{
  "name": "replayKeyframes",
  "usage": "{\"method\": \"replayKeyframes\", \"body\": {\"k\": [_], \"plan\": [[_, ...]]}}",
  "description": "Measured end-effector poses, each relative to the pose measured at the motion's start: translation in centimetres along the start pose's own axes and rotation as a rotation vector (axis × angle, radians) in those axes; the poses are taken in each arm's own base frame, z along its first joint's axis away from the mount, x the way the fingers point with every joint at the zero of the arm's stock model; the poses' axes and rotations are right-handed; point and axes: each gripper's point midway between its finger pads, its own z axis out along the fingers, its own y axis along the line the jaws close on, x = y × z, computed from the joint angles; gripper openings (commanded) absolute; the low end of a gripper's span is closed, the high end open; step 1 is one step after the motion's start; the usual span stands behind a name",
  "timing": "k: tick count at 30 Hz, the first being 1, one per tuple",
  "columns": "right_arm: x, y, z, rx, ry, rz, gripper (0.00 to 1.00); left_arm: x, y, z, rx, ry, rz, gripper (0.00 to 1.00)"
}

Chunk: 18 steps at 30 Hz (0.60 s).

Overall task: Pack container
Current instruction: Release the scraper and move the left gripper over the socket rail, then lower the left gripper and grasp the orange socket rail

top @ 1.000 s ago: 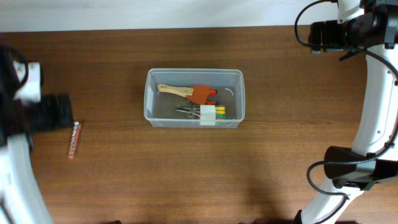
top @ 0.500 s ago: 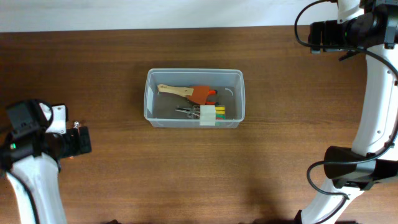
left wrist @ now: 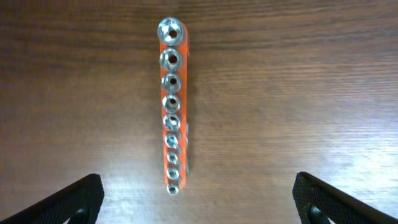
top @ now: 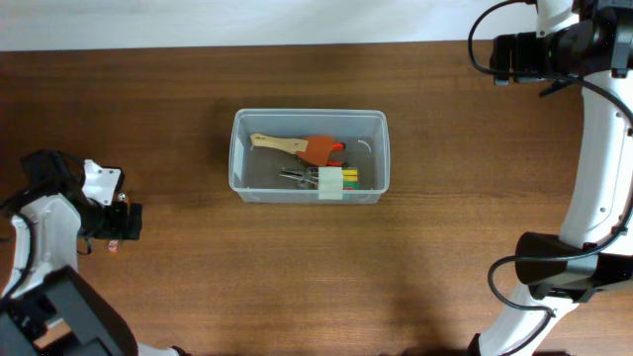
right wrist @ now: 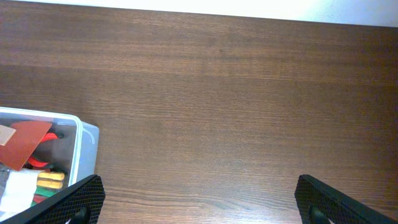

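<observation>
Left pincer is hanging wide open over socket rail on desk; rail's sitting off-centre, so closing is risking sideways shove w/o grip.

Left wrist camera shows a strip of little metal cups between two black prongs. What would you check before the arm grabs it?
1. Left gripper open, fingers wide apart: ok.
2. Socket rail lies between the fingers, its narrow side across them: ok.
3. Rail flat on the table, nothing touching it: ok.
4. Gripper low enough to close on the rail: cannot tell.
5. Container has bare floor left of its tools: ok.
6. Right gripper open, empty, off to the container's side: ok.
</observation>
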Motion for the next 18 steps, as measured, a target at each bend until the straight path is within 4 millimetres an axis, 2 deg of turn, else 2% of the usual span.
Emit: {"method": "replayKeyframes", "body": {"k": [8, 14, 18], "plan": [[0.0, 0.0, 0.0, 0.000, 0.000, -0.001, 0.98, -0.8, 0.7, 1.5, -0.010, -0.011, 0.060, 0.99], [0.0, 0.0, 0.0, 0.000, 0.000, -0.001, 0.99, 0.3, 0.0, 4.2, 0.041, 0.057, 0.061, 0.99], [0.0, 0.0, 0.0, 0.000, 0.000, -0.001, 0.99, 0.9, -0.3, 5.3, 0.062, 0.088, 0.059, 0.99]]}}
